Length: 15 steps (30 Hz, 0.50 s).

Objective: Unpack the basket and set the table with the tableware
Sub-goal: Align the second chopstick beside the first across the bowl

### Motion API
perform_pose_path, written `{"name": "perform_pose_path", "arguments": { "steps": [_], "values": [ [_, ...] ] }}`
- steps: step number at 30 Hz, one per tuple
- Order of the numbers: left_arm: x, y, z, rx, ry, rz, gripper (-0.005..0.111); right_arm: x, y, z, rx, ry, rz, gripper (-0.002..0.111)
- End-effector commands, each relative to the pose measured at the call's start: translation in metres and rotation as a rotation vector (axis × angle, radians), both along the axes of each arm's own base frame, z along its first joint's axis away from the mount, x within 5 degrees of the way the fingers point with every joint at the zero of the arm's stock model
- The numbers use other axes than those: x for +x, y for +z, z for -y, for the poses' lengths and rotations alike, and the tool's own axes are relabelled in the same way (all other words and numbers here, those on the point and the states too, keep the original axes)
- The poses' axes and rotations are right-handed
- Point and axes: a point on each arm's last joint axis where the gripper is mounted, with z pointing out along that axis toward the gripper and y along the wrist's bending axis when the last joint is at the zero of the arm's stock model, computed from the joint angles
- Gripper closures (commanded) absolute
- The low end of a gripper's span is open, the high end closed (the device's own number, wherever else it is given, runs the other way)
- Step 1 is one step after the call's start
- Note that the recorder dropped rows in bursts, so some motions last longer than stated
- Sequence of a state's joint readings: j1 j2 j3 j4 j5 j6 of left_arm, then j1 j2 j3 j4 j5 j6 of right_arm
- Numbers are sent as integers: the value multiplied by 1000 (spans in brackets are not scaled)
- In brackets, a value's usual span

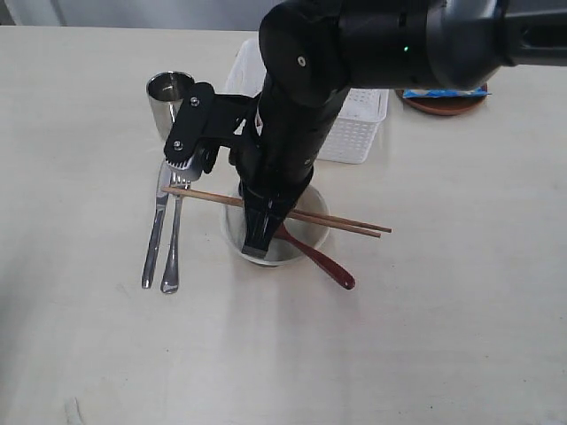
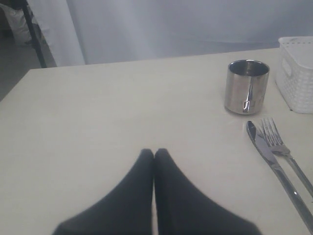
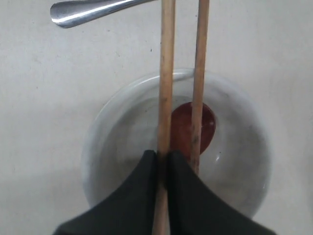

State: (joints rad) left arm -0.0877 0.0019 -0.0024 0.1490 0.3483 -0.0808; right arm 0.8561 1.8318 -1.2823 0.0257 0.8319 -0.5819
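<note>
On the table [image 1: 443, 328] a pale bowl [image 1: 229, 232] holds a dark red spoon [image 1: 328, 266], with two brown chopsticks [image 1: 354, 223] lying across its rim. My right gripper [image 1: 257, 250] reaches down over the bowl. In the right wrist view the right gripper [image 3: 163, 154] is shut on one chopstick [image 3: 166, 73]; the other chopstick [image 3: 199, 73] runs just beside one finger, above the spoon [image 3: 208, 122] and bowl [image 3: 98, 127]. Knife [image 1: 152, 248] and fork [image 1: 173, 257] lie left of the bowl. My left gripper [image 2: 154, 152] is shut and empty, well above bare table.
A steel cup [image 1: 168, 97] stands behind the fork and knife; the left wrist view shows the cup [image 2: 247, 85], knife [image 2: 266, 152] and fork [image 2: 276, 139]. The white basket [image 1: 359, 124] sits behind the right arm. A brown plate [image 1: 443, 106] under a blue bag [image 1: 443, 91] lies far right.
</note>
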Motion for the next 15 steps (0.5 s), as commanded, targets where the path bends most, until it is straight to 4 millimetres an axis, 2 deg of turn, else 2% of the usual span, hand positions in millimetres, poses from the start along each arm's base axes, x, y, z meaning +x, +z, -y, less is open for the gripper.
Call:
{"name": "perform_pose_path", "arguments": {
  "steps": [1, 5, 8, 15],
  "values": [
    [0, -1, 0, 2, -5, 0, 107, 2, -2, 1, -3, 9, 11, 109],
    [0, -1, 0, 2, -5, 0, 107, 3, -3, 1, -3, 9, 11, 109],
    [0, -1, 0, 2, -5, 0, 107, 4, -14, -1, -24, -1, -15, 109],
    [0, -1, 0, 2, -5, 0, 107, 6, -13, 0, -33, -27, 7, 109]
  ]
}}
